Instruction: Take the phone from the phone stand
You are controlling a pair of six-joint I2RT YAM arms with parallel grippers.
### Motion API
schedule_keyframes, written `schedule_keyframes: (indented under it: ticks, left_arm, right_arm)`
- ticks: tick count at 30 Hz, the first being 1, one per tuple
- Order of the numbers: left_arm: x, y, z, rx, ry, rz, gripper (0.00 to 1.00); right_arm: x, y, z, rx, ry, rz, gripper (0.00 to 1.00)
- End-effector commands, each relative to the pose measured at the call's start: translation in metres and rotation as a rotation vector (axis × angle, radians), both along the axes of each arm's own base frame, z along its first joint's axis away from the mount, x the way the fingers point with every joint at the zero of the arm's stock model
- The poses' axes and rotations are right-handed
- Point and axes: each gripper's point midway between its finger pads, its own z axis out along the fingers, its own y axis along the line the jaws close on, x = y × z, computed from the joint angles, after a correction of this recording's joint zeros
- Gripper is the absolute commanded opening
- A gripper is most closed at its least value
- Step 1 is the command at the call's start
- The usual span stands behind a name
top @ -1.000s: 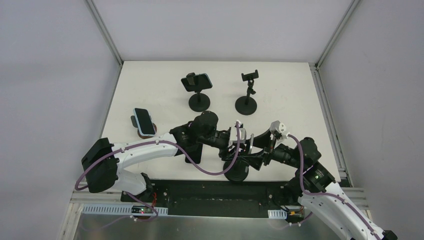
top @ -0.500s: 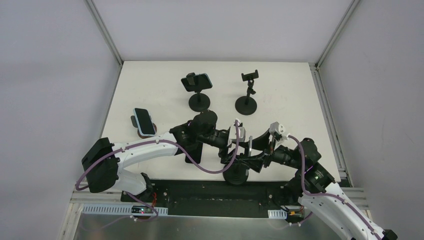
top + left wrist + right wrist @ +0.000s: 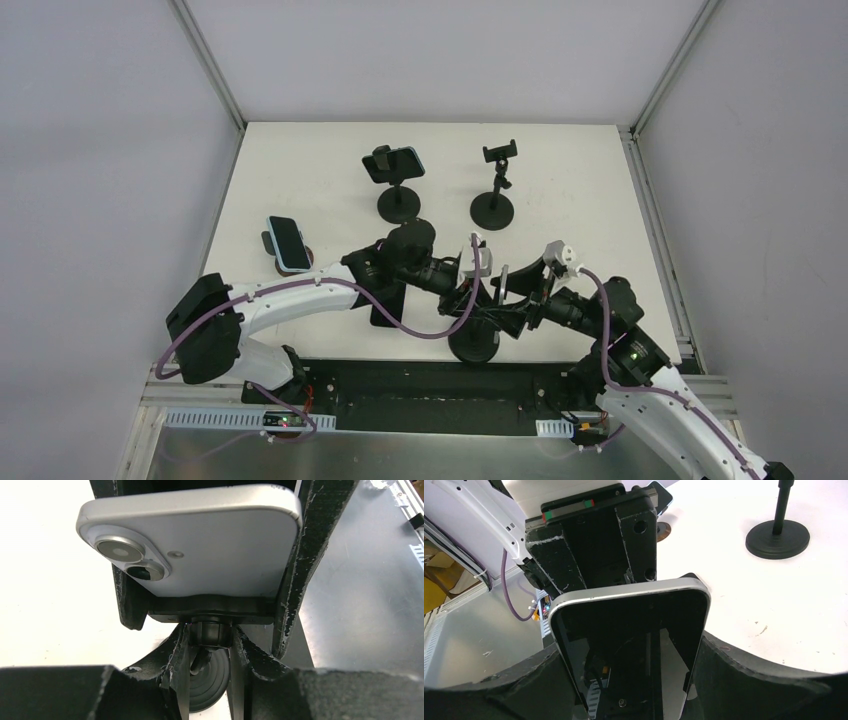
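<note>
Left gripper [image 3: 211, 645] pinching neck of black round-base phone stand [image 3: 473, 346], bracing it. Right gripper [image 3: 631, 652] fingers pressed against either side of silver-backed smartphone [image 3: 215, 545]. Phone sits in stand's clamp between both arms, not yet free. Both holds look set; pull-out and set-down left, I'd judge

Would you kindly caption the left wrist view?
Left tool clamps the phone stand neck while right tool grips the silver phone.

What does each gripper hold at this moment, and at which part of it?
The left gripper is shut on the stand, at the neck just under its clamp. The right gripper holds the phone by its opposite edges.
</note>
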Motion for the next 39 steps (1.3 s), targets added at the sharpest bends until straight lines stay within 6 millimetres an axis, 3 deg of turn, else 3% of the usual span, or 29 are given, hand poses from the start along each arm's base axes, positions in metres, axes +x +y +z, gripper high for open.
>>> schedule_keyframes:
  ticks: [1, 3, 5, 7, 9, 22, 34, 39]
  left_arm:
    - [0.002, -0.007, 0.093, -0.303, -0.136, -0.046, 0.00]
    - [0.007, 0.000, 0.091, -0.299, -0.132, -0.029, 0.00]
    - [0.008, 0.009, 0.091, -0.305, -0.144, -0.026, 0.00]
    - [0.007, 0.015, 0.091, -0.304, -0.140, -0.042, 0.00]
    - [0.007, 0.019, 0.089, -0.300, -0.131, -0.051, 0.00]
    - [-0.002, 0.029, 0.057, -0.242, -0.090, -0.067, 0.00]
    - [0.004, 0.028, 0.047, -0.213, -0.097, -0.040, 0.00]
    - [0.004, 0.027, 0.046, -0.206, -0.096, -0.042, 0.00]
  right_arm:
    - [-0.002, 0.001, -0.002, -0.031, 0.016, 0.010, 0.28]
    - [-0.005, 0.002, 0.001, -0.054, 0.012, 0.036, 0.47]
    - [-0.008, 0.004, 0.008, -0.063, 0.006, 0.066, 0.76]
    - [-0.010, 0.007, 0.016, -0.071, 0.008, 0.092, 0.91]
    - [-0.011, 0.011, 0.022, -0.083, 0.017, 0.120, 0.99]
    - [0.004, 0.014, 0.053, -0.111, -0.072, 0.096, 0.99]
    - [0.007, 0.020, 0.021, -0.128, 0.041, 0.100, 0.97]
    - [0.009, 0.024, 0.016, -0.129, 0.077, 0.105, 0.88]
